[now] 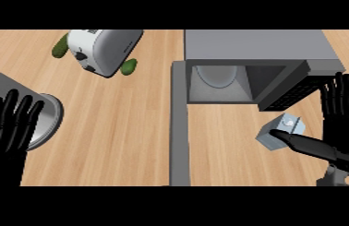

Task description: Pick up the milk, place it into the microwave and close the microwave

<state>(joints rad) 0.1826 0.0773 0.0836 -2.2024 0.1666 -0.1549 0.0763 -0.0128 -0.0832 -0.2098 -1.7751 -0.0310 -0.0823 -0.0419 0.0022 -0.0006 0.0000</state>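
The milk stands on the wooden desk at the right side, just in front of the open microwave and below its dark right-hand panel. Bare wood lies between the carton and the microwave's mouth. The cavity is open to the front, with a pale round turntable plate inside. The microwave door is swung out to the left of the opening and shows edge-on as a long grey strip running down the desk, well left of the milk.

Further out, at the upper left, a white toaster lies at an angle, with a green thing showing rounded ends on either side of it; what it is cannot be told. At the left edge sits a round metal vessel.

The milk is a small carton with blue-grey sides and a white top, seen from above and turned cornerwise to the desk's edge.

The right hand is just right of the carton, its fingers straight and spread, pointing up the view. Its thumb reaches left across the carton, the tip overlapping the carton's middle. The carton's upper part shows in the gap between thumb and fingers, and nothing is curled round it.

The left hand rests at the left edge with fingers straight and apart, overlapping the metal vessel.
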